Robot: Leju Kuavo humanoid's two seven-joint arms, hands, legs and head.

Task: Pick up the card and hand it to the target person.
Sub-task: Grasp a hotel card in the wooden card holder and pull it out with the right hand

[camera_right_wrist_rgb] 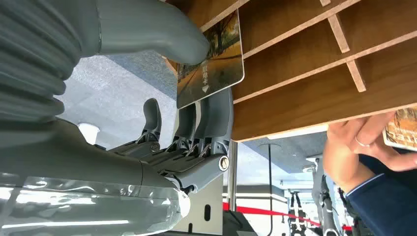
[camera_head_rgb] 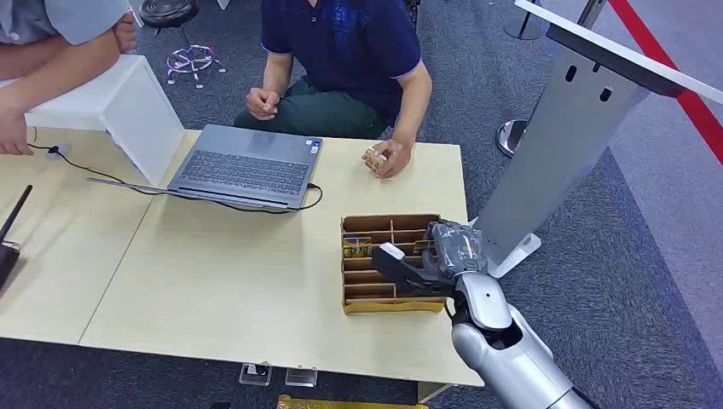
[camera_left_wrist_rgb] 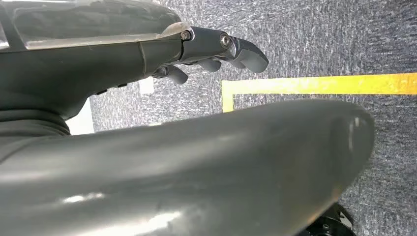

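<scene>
- Glossy printed card (camera_right_wrist_rgb: pixel 210 64), with an autumn street picture and a small arrow mark, sits pinched in the right hand (camera_right_wrist_rgb: pixel 162 123): the thick grey thumb (camera_right_wrist_rgb: pixel 157 29) presses on its printed face and the darker fingers (camera_right_wrist_rgb: pixel 209 123) back it from behind.
- Most of the card's face stands clear of the thumb tip, and one short edge pokes out past the fingers toward the wooden dividers.
- Its long axis runs roughly along the line of the fingers, out from the palm; the card is held on edge beside the slots, close against the wood, and I cannot tell whether it still touches a divider.
- From the head camera the right hand (camera_head_rgb: pixel 426 260) hovers at the near right part of the brown wooden organiser box (camera_head_rgb: pixel 388 223), which lies on the pale table (camera_head_rgb: pixel 213 281) near its right edge.
- The box is split into several narrow slots; another card (camera_head_rgb: pixel 357 247) lies in a left slot, and the other contents are too small to tell.
- Across the table a seated person in a dark blue shirt rests a hand (camera_head_rgb: pixel 388 160) on the tabletop holding a small stack of cards (camera_head_rgb: pixel 375 158).
- An open grey laptop (camera_head_rgb: pixel 247 166) sits left of the box.
- The left hand (camera_left_wrist_rgb: pixel 216 49) hangs over grey carpet with a yellow floor line (camera_left_wrist_rgb: pixel 319 84), fingers curled in, holding nothing.
</scene>
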